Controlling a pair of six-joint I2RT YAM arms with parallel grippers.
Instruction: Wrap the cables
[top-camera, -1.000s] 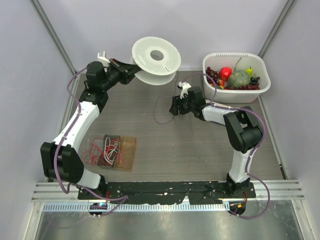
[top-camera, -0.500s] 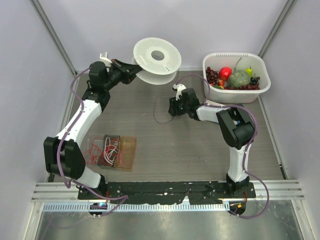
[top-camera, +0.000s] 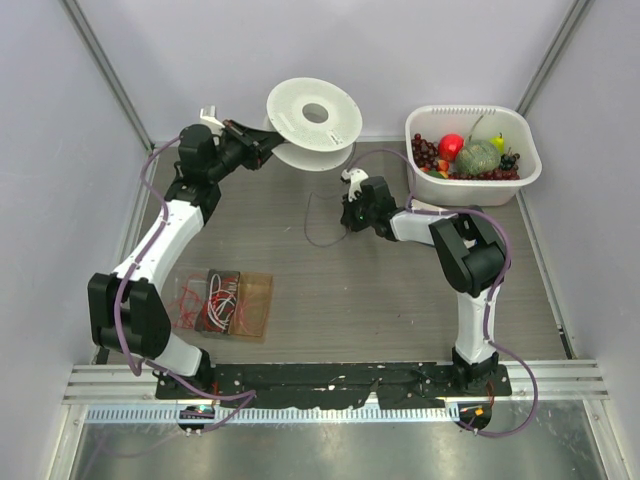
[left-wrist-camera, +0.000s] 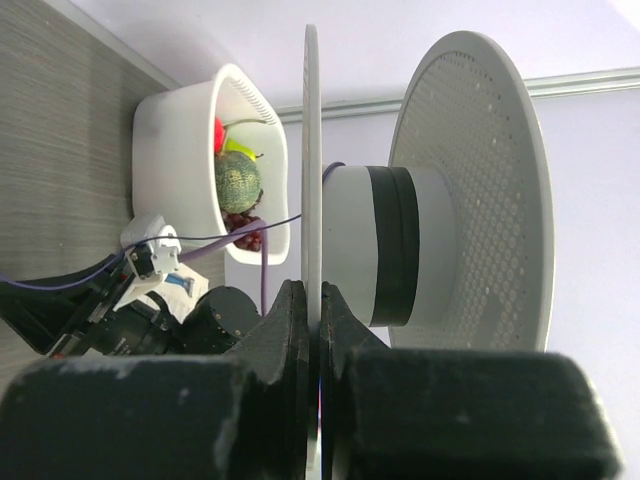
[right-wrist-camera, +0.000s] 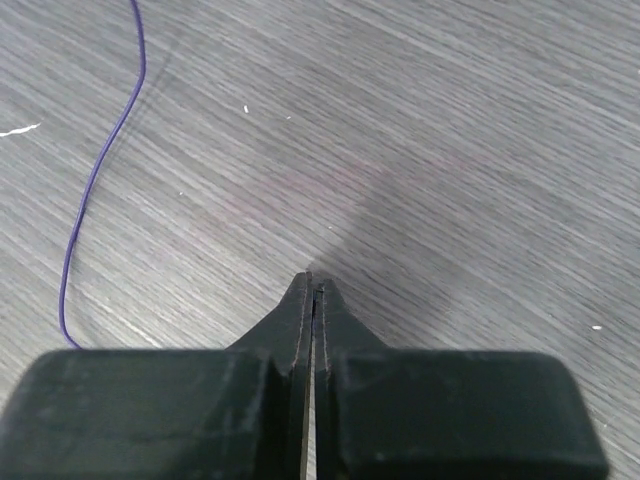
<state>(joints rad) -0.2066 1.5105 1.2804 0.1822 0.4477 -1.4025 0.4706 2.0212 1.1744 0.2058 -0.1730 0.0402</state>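
Note:
The round white perforated spool (top-camera: 313, 115) hangs above the table's back edge, tilted. My left gripper (top-camera: 262, 140) is shut on the rim of its near flange (left-wrist-camera: 311, 150), and in the left wrist view the fingertips (left-wrist-camera: 313, 290) pinch that thin disc. A dark winding (left-wrist-camera: 400, 245) sits on the hub. The thin dark cable (top-camera: 309, 225) loops down on the table toward my right gripper (top-camera: 346, 222). In the right wrist view the jaws (right-wrist-camera: 314, 285) are shut tip to tip. The cable (right-wrist-camera: 95, 190) runs along the left and disappears under the gripper body; I cannot tell if it is pinched.
A white basin (top-camera: 465, 108) of fruit stands at the back right, also visible in the left wrist view as the basin (left-wrist-camera: 170, 150). A clear packet (top-camera: 225, 300) of red and white wires lies front left. Grey walls close in the sides.
My right gripper has shut and shifted slightly left toward the cable loop. The left arm shifted slightly at first, still gripping the spool.

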